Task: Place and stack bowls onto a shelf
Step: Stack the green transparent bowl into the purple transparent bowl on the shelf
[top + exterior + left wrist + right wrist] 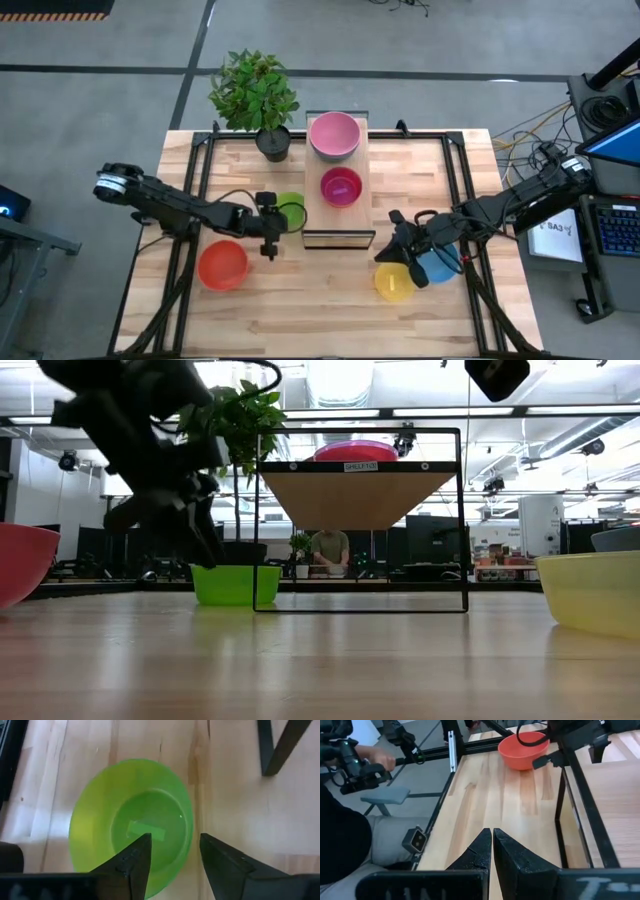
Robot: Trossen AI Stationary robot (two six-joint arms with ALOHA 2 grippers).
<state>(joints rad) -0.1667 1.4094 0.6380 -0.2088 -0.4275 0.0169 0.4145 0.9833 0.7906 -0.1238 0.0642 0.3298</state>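
High view shows the shelf [338, 190] at the table's centre, carrying a pink bowl [334, 134] at its far end and a magenta bowl [341, 186] nearer the middle, side by side rather than nested. The green bowl [291, 211] sits on the tabletop just beside the shelf's left edge. The left gripper [268, 232] hangs over that bowl's near rim with its jaws parted; the left wrist view confirms the fingers [131, 862] standing apart above the rim, nothing between them. I judge this to be either a lining-up for a rim pinch or a bowl just let go; the frames do not settle which.

An orange bowl [222, 265] lies well to the left of the shelf, toward the table's front. To the right of the shelf's front end sit a yellow bowl [394, 282] and a blue bowl [438, 264], touching or nearly so. The right gripper [402, 262] waits above them, jaws closed on nothing, as the right wrist view shows.

Hidden or unclear: the right arm covers part of the blue bowl, so its rim contact with the yellow one cannot be confirmed. Low view gives the shelf's underside and only a sliver of one bowl on top. Seven bowls can be counted, with a grey one under the pink bowl. A potted plant [255, 95] stands beyond the shelf's far left corner.
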